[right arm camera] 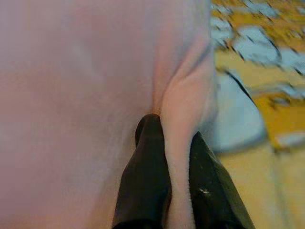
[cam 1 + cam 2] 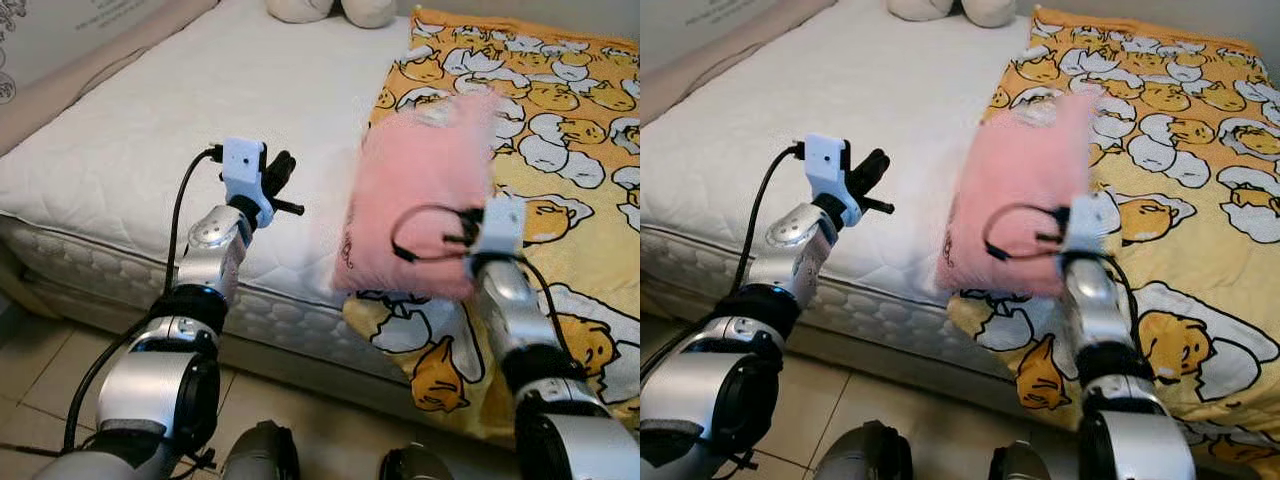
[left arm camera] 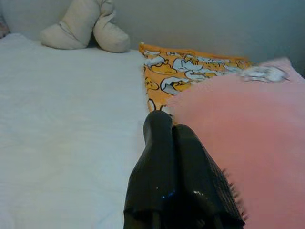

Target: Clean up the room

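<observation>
Hiding its own tips, right pincer (image 1: 174, 138) clamps pink pillow (image 2: 420, 190); left pincer (image 3: 164, 126) closed.

Pink pillow (image 2: 420, 190): you see small dark print near its lower edge, too blurred to read.
Other surfaces: no legible text.

Bedroom in home: quilted white mattress (image 2: 150, 150), cartoon-print yellow blanket (image 2: 570, 130), plush toy (image 3: 86, 26).
</observation>
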